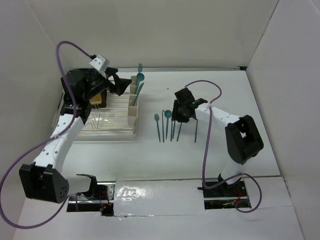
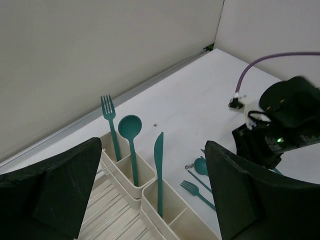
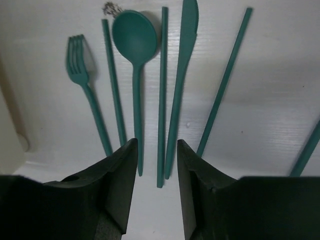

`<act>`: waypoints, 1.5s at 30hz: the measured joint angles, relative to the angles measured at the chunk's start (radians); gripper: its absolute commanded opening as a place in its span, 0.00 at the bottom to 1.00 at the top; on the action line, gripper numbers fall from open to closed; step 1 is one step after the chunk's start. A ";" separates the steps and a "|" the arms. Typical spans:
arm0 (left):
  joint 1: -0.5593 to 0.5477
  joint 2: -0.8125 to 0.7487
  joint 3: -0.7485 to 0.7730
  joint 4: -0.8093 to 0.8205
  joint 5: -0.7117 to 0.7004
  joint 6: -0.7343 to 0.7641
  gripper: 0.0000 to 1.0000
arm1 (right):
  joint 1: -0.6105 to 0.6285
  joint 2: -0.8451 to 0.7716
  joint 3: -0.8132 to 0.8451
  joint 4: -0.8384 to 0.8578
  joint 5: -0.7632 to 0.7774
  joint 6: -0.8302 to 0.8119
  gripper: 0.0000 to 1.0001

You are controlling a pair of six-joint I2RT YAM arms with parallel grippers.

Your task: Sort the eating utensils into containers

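Claws both released: left claw [image 2: 154, 152] over joined cream rectangular cups [image 2: 172, 202], right claw [image 3: 157, 150] over slender teal plastic utensils [image 3: 134, 35] on white desk [image 3: 260, 125].

Table [image 1: 225, 90]: utensils [image 1: 168, 114], rack [image 1: 107, 134] (clear).

Overview from high behind; left wrist obliquely above containers [image 2: 172, 207], right wrist close over utensils [image 3: 134, 35].

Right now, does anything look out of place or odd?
Only a small metal chain by the bowl of the loose spoon on the table; it's no utensil. Nothing looks spilled or broken.
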State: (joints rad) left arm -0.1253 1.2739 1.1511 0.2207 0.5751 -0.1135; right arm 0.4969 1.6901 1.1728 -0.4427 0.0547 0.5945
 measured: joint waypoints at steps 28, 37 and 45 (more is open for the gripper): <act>0.046 -0.332 -0.152 -0.237 -0.115 0.061 1.00 | 0.097 0.197 0.043 -0.014 0.175 0.082 0.26; 0.047 -0.332 -0.153 -0.241 -0.112 0.062 1.00 | 0.097 0.188 0.020 0.006 0.186 0.093 0.44; 0.047 -0.332 -0.153 -0.245 -0.097 0.061 1.00 | 0.096 0.145 -0.008 -0.038 0.178 0.090 0.49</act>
State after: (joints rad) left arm -0.0788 0.9421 0.9981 -0.0242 0.4778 -0.0521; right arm 0.5930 1.8355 1.1652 -0.4805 0.2329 0.6842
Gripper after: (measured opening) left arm 0.997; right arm 0.484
